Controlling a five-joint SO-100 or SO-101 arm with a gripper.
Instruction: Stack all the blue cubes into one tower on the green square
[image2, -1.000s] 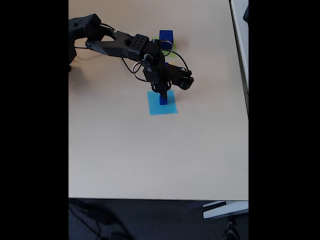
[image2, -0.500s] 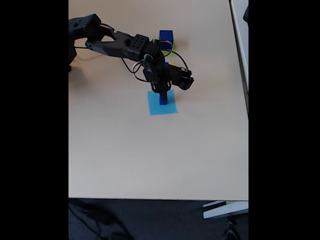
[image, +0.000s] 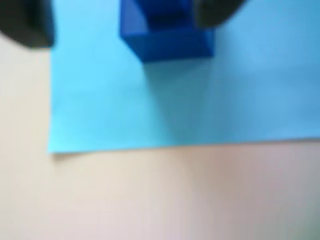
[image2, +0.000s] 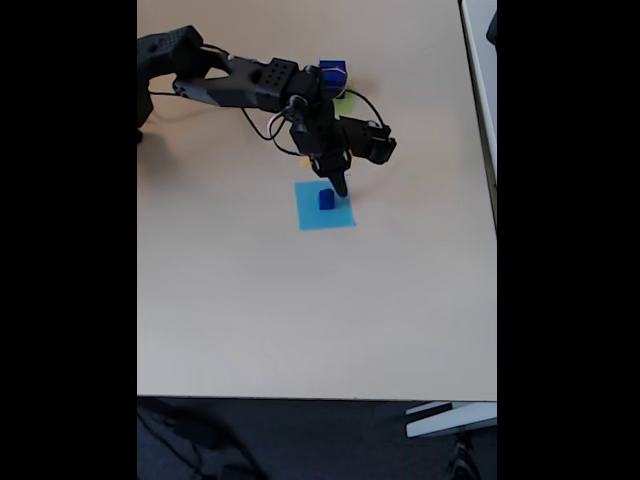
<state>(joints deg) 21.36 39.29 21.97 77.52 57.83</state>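
Fixed view: the small blue cube (image2: 326, 199) sits on the light-blue square (image2: 324, 212), and the gripper (image2: 342, 187), a second ago down over it, has lifted off toward the right. Its fingers look parted and empty. Judging by this, the grasp missed; the green square (image2: 345, 102) waits beyond.

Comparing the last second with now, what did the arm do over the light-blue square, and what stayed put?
The gripper rose and swung toward the right of the fixed view, off the small dark blue cube, now uncovered on the flat light-blue paper square. The jaws are partly open. The cube, that square and the larger dark blue cube behind the arm stayed where they were.
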